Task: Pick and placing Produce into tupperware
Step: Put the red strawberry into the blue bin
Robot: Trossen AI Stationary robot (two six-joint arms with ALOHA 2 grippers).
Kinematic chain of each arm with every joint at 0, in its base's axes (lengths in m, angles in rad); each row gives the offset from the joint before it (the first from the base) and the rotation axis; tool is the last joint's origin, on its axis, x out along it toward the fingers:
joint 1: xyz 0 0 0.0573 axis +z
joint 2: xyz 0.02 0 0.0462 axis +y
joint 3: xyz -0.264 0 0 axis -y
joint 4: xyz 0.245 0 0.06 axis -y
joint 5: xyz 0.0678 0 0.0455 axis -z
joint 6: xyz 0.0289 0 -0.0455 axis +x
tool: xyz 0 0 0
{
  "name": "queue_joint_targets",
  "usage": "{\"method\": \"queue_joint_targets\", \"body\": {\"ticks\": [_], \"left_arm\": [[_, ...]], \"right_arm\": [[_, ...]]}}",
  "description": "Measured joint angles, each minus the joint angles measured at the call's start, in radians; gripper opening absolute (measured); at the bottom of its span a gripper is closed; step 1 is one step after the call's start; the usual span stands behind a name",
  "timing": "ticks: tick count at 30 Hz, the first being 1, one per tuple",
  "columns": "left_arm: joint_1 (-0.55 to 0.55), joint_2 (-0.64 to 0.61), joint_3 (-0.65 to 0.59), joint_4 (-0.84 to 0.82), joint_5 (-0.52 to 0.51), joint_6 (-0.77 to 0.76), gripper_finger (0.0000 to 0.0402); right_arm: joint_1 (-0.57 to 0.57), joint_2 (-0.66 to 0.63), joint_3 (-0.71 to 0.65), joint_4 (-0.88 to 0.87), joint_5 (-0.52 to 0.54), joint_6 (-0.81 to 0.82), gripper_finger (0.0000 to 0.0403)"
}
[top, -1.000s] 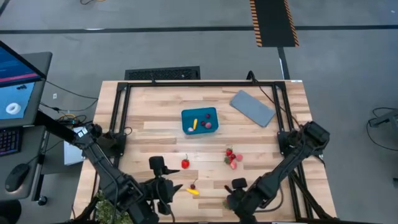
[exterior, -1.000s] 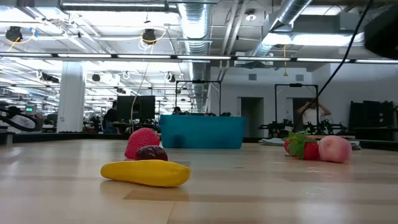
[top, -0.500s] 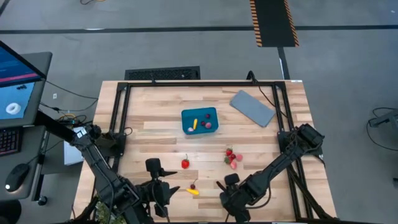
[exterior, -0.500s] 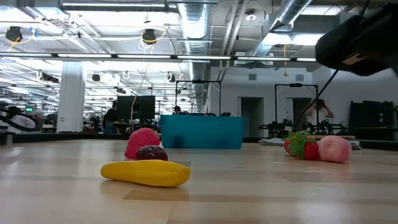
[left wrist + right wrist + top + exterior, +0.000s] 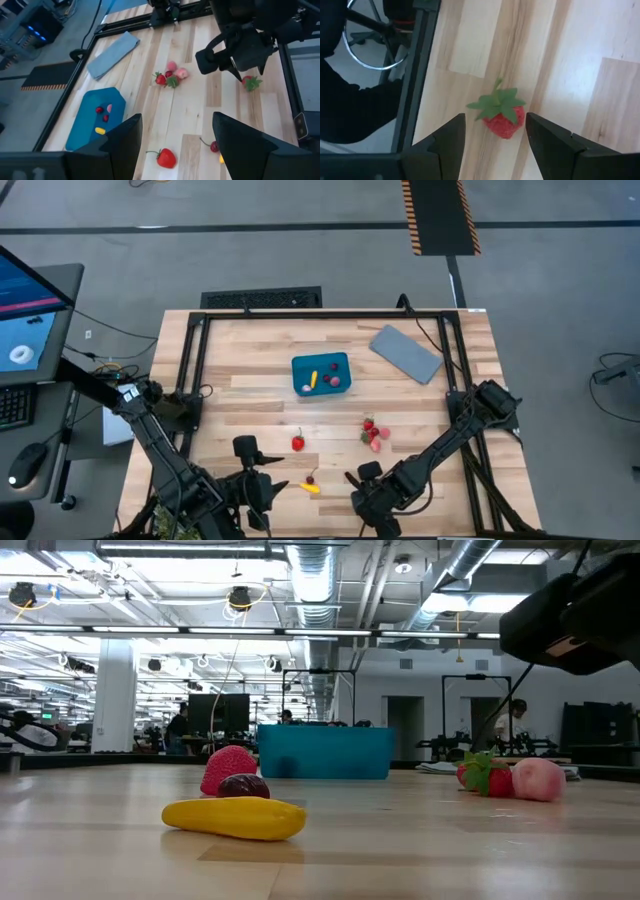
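The teal tupperware (image 5: 298,365) stands mid-table with a yellow piece and a few red pieces inside. Loose produce lies on the wood: a red strawberry (image 5: 298,443), a cherry (image 5: 311,478), a yellow piece (image 5: 311,489) and a red-and-pink cluster (image 5: 373,433). My right gripper (image 5: 495,145) hangs open near the table's near edge, over a leafy-topped strawberry (image 5: 502,117) that lies on the table between its fingers and below them. My left gripper (image 5: 175,150) is open and raised near the near edge, left of the cherry and the yellow piece.
A flat grey lid (image 5: 405,353) lies at the far right. A black frame (image 5: 195,360) runs along the table's left, far and right sides. From table height, the yellow piece (image 5: 235,818) lies nearest, and the tupperware (image 5: 325,752) stands behind it.
My right gripper has moved along the near edge toward the table's left and dropped slightly; its arm has come into the low view from the upper right. The produce and the tupperware have not moved.
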Motion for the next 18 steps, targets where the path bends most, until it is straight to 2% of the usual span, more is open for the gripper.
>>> {"method": "queue_joint_targets", "body": {"ticks": [11, 18], "left_arm": [[-0.004, 0.000, 0.000, 0.003, 0.000, 0.000, 0.0233], [-0.008, 0.000, 0.000, 0.005, -0.001, 0.000, 0.0233]], "right_arm": [[-0.005, 0.050, 0.003, 0.057, -0.058, 0.022, 0.0231], [-0.006, 0.053, 0.000, -0.008, -0.058, 0.020, 0.0231]]}}
